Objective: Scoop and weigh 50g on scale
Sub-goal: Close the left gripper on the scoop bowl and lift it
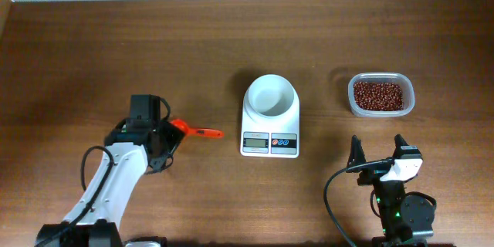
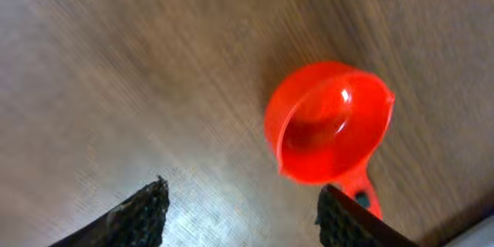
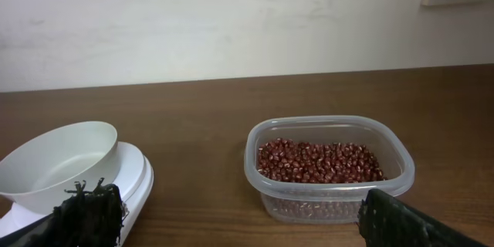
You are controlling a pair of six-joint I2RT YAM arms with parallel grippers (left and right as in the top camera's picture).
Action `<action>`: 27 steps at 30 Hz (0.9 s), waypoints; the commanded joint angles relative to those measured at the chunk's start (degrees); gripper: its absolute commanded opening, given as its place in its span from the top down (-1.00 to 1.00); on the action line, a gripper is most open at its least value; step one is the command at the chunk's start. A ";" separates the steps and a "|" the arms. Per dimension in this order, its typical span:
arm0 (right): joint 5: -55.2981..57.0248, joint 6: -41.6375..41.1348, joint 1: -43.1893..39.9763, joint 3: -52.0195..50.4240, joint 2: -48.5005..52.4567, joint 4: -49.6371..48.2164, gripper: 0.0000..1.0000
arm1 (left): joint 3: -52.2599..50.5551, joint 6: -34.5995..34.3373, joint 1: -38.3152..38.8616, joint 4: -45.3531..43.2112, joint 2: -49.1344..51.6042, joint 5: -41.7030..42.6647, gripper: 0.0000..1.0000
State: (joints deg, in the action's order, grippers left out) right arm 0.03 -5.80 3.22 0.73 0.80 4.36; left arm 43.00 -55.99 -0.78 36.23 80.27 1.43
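A dark wooden table runs back to a plain white wall, and the scale [image 1: 269,143] sits near its middle, display and buttons facing the front edge, with its round white bowl [image 1: 270,95] on top and empty. Toward the right edge stands a clear tub [image 1: 380,96] of red beans, not yet touched. The orange-red scoop [image 1: 194,130] lies flat on the wood just left of the scale. Its long axis runs roughly along the front edge, with the cup at the left end, mouth up, and the handle tip pointing right toward the scale. The left gripper [image 2: 243,194] hangs right over the cup end, clearly the nearer arm. Its jaws are parted with bare wood between them and nothing clamped; the handle lies just beside one finger [image 2: 343,220], and contact cannot be told. The right gripper [image 1: 377,143] waits near the front edge below the tub, jaws spread wide and empty.
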 commanded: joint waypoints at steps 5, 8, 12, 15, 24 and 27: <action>0.48 0.02 0.68 -0.42 -0.61 0.15 -0.97 | -3.91 -2.34 -0.09 -7.72 2.32 -3.37 -0.05; 0.48 0.02 0.68 -0.42 -0.61 0.15 -0.98 | -3.91 -3.65 -0.02 -9.64 6.58 -2.89 0.24; 0.48 0.02 0.68 -0.42 -0.59 0.15 -0.98 | -3.91 -3.98 0.02 -11.26 11.02 -1.77 1.00; 0.48 0.02 0.68 -0.42 -0.61 0.15 -0.98 | -3.91 -3.58 0.02 -10.82 11.02 -1.84 1.00; 0.48 0.02 0.68 -0.42 -0.61 0.15 -0.98 | -3.85 1.68 0.02 -4.39 5.53 -1.66 1.00; 0.48 0.02 0.68 -0.42 -0.61 0.15 -0.98 | -3.85 1.68 0.02 -0.85 -3.67 -1.68 1.00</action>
State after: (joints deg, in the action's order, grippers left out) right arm 0.03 -5.82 3.22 0.73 0.80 4.34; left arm 39.57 -55.46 -0.78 33.61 84.62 -0.05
